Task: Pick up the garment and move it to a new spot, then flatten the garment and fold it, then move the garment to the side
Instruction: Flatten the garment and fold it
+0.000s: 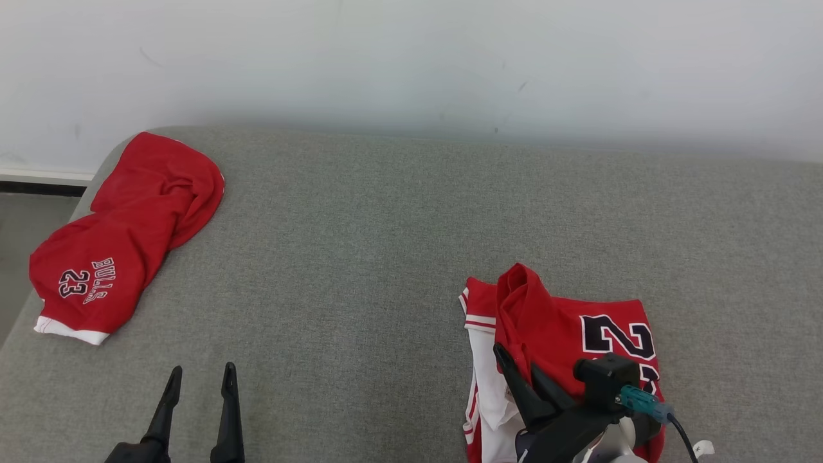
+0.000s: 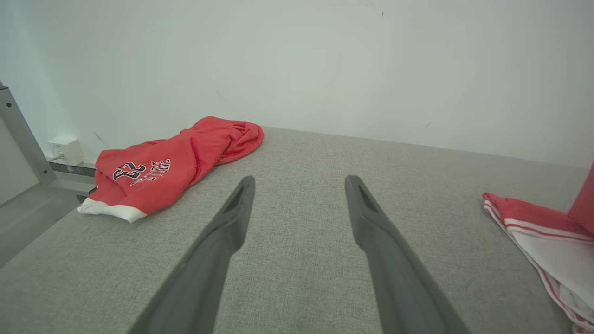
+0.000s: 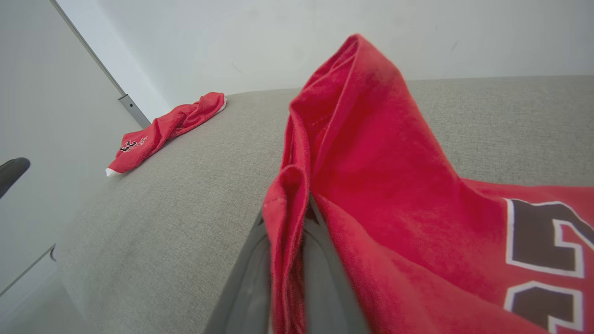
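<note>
Two red garments lie on one grey cushioned surface (image 1: 386,257): one crumpled piece (image 1: 122,238) at the upper left of the head view, one numbered jersey (image 1: 566,328) at the lower right. There are two grippers, the left gripper (image 1: 202,368) at lower left and the right gripper (image 1: 516,360) at lower right, each with two dark fingers. One white wall box (image 2: 65,149) sits far left in the left wrist view.

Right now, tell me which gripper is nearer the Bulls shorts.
Left. The left gripper sits apart on the near side of the shorts; the right gripper is far right, clamped on the jersey.

On the cushion (image 1: 360,257) — shorts (image 1: 122,238) far left, jersey (image 1: 553,321) near right.
</note>
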### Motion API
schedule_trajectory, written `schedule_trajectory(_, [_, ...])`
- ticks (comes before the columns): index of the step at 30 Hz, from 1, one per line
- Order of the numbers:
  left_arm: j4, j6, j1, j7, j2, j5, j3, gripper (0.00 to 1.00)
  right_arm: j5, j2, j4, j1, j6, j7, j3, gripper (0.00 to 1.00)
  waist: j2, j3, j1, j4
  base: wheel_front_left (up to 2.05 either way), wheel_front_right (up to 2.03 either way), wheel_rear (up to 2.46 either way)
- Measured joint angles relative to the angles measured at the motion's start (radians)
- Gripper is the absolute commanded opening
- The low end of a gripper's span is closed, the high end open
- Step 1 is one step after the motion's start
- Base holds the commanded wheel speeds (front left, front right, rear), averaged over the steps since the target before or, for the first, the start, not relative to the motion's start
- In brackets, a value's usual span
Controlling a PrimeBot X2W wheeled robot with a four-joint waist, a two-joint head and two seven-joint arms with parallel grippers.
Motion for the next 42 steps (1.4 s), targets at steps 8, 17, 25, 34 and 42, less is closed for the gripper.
schedule_trajectory(8, [0.007,0.003,-0.003,0.0,0.0,-0.007,-0.004,1.0,-0.004,0.006,0.055,-0.026,0.0,-0.041,-0.007,1.0,0.0,-0.004,0.0,-0.004,0.0,0.0,0.0])
schedule_trajectory(17, [0.009,0.005,-0.001,0.0,0.0,-0.008,0.012,1.0,-0.009,-0.045,-0.001,-0.026,0.0,-0.125,-0.094,1.0,0.0,-0.014,0.0,-0.029,0.0,0.0,0.0])
schedule_trajectory(25, [0.003,0.007,0.008,0.0,0.0,-0.007,0.016,1.0,-0.025,-0.079,-0.064,0.04,0.0,-0.163,-0.252,1.0,0.0,-0.032,0.0,-0.059,0.0,0.0,0.0])
schedule_trajectory(34, [-0.004,0.007,0.03,0.0,0.0,-0.004,0.011,1.0,-0.058,-0.064,-0.114,0.172,0.0,-0.178,-0.375,1.0,0.0,-0.055,0.0,-0.087,0.0,0.0,0.0])
schedule_trajectory(42, [-0.001,0.006,0.034,0.0,0.0,0.0,-0.014,1.0,-0.074,-0.039,-0.137,0.202,0.0,-0.178,-0.393,1.0,0.0,-0.06,0.0,-0.098,0.0,0.0,0.0])
